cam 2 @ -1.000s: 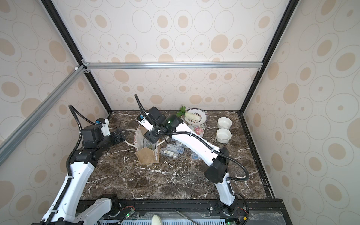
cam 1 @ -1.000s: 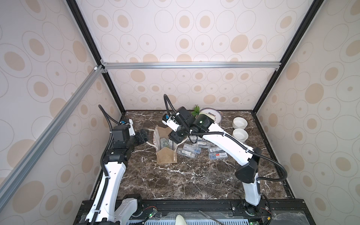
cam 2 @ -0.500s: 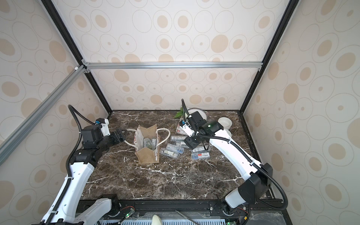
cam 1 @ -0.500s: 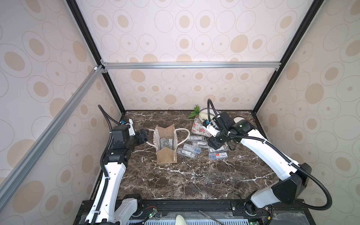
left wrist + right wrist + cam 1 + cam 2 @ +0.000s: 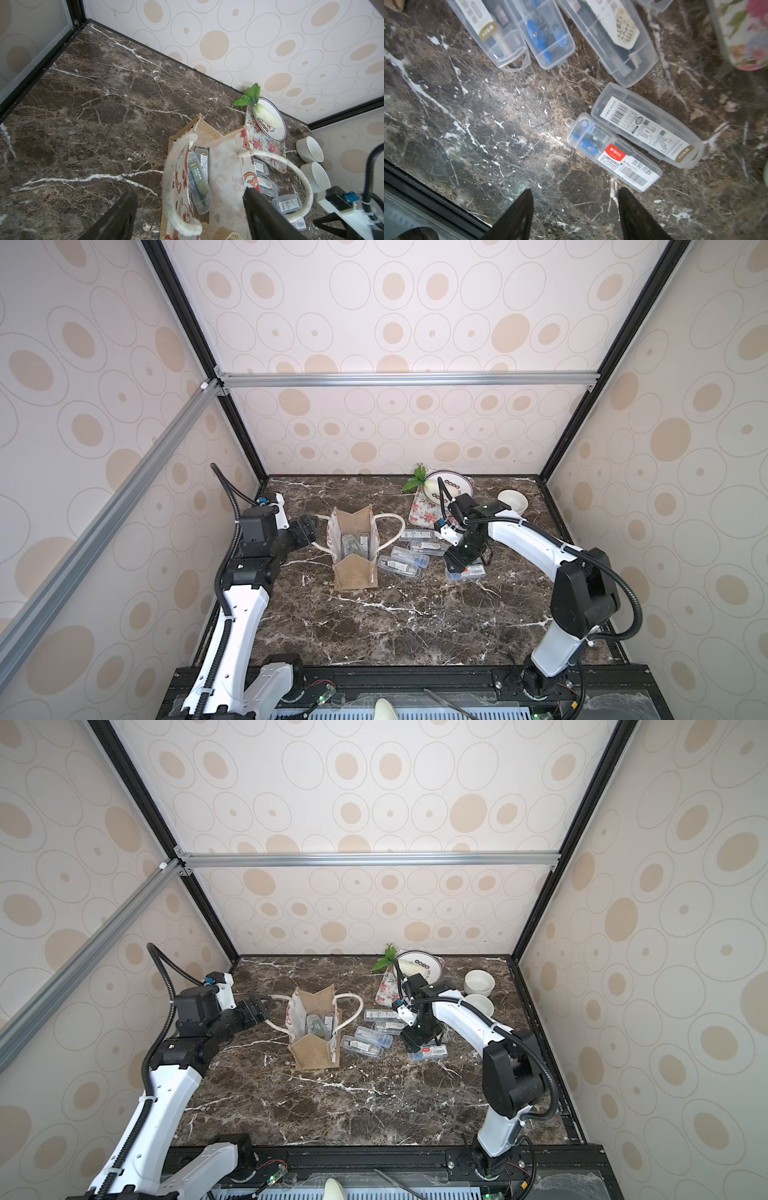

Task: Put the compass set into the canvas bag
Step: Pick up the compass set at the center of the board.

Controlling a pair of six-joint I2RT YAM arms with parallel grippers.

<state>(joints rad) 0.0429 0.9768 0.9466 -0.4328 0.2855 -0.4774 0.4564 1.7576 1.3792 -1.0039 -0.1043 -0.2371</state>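
1. The table (image 5: 415, 614) looks just as it did a second ago. The mat (image 5: 424, 506), plate (image 5: 453, 487) and bowls (image 5: 480, 982) at the far right have not shifted.
2. The right arm (image 5: 532, 543) is the big change. A second ago it stretched over the bag's mouth. Now it has swung back to the right and hangs low over sets lying loose on the table.
3. The left arm (image 5: 253, 539) has not budged. The left jaws are spread wide at the bag's left side, close to its rope handle (image 5: 320, 548), and they are not closed on it.
4. The bag (image 5: 355, 576) stands upright and open, left of centre, where it stood before. Two sets (image 5: 353, 545) are already inside it.
5. Several loose sets (image 5: 409, 558) lie just right of the bag. Two more lie under the right arm, touching side by side: a red-label set (image 5: 612, 153) and a barcode set (image 5: 648, 128).
6. The right jaws stand apart and empty, over bare table just short of the red-label set.
7. I read this as one drop finished and the next pick starting. The red-label set looks the likeliest target. The jaws would need to come forward and straddle its narrow width. Most of the sets are not yet in the bag.
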